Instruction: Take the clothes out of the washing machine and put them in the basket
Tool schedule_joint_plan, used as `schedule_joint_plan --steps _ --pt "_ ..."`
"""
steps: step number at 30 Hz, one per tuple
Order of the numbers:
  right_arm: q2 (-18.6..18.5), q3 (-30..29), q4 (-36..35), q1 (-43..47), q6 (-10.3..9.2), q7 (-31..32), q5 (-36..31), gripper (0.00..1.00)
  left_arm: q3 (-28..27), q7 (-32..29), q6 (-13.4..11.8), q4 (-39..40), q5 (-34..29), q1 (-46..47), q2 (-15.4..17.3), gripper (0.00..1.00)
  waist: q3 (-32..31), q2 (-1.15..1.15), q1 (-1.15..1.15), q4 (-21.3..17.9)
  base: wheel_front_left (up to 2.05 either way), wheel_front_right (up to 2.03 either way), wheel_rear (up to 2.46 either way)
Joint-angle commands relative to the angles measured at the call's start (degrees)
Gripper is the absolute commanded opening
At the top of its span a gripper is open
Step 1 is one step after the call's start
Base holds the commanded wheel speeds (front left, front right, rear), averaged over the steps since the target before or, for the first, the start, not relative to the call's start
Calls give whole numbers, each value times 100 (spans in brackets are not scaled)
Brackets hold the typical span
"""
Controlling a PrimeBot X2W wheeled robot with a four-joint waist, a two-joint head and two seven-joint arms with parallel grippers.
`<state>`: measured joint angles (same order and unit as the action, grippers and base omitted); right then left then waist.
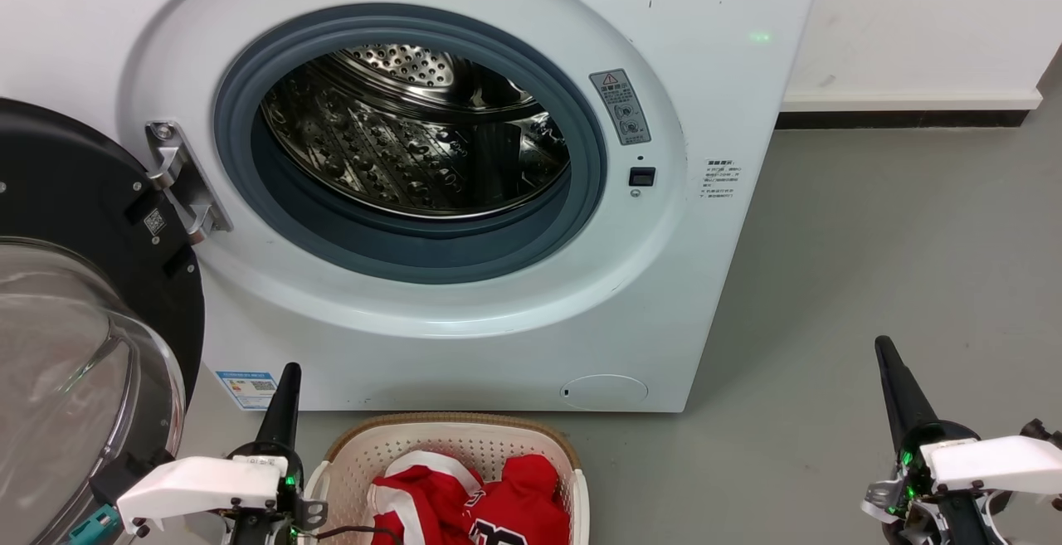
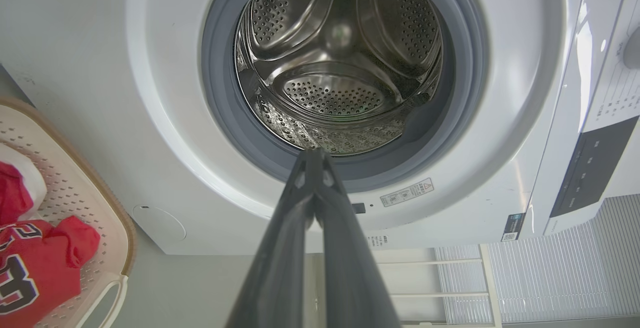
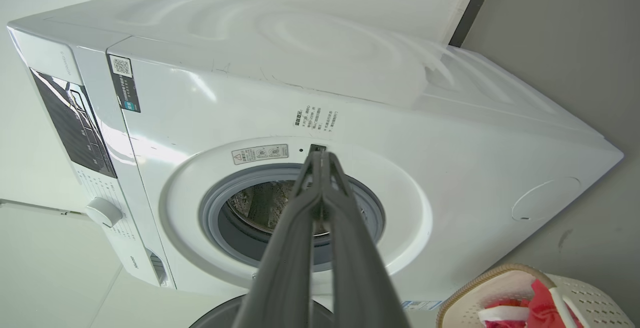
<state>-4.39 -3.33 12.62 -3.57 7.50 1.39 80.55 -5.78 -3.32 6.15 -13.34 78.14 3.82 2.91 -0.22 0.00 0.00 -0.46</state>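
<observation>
so, standing here: the washing machine sits on the grey floor with its porthole facing straight at the robot. the drum runs front to back into the cabinet, shiny perforated steel all round. the door is swung wide open on its hinge at the porthole's left side, glass bulge turned toward the robot.

the basket is on the floor just in front of the machine's bottom edge, roughly under the porthole, with a handle on its left side and one on its right (its near end runs out of the head view, so i can't tell which way its long axis lies). the clothes are in the basket, a crumpled red heap with white bands lying toward the near part, with the far perforated wall showing above them. one piece has black-and-white lettering facing up.

the left gripper hangs just left of the basket's left rim, long fingers pressed together with nothing between them, pointing up at the machine's front. the right gripper is well off to the right over the floor, past the machine's right corner. its fingers are also closed tip to tip on nothing and lean a little to the left. both wrist views look along the fingers at the porthole.
</observation>
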Motion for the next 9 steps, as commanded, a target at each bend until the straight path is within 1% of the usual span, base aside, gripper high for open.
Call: schedule_joint_plan --steps 1,9 --pt "-17 -25 4 -136 -1 44 162 0 -18 -41 44 0 166 119 -1 0 3 0 0 3 0 0 0" --pt "-8 -54 41 -174 -1 135 482 0 -38 -121 72 -20 509 167 -2 0 12 0 0 13 0 0 0"
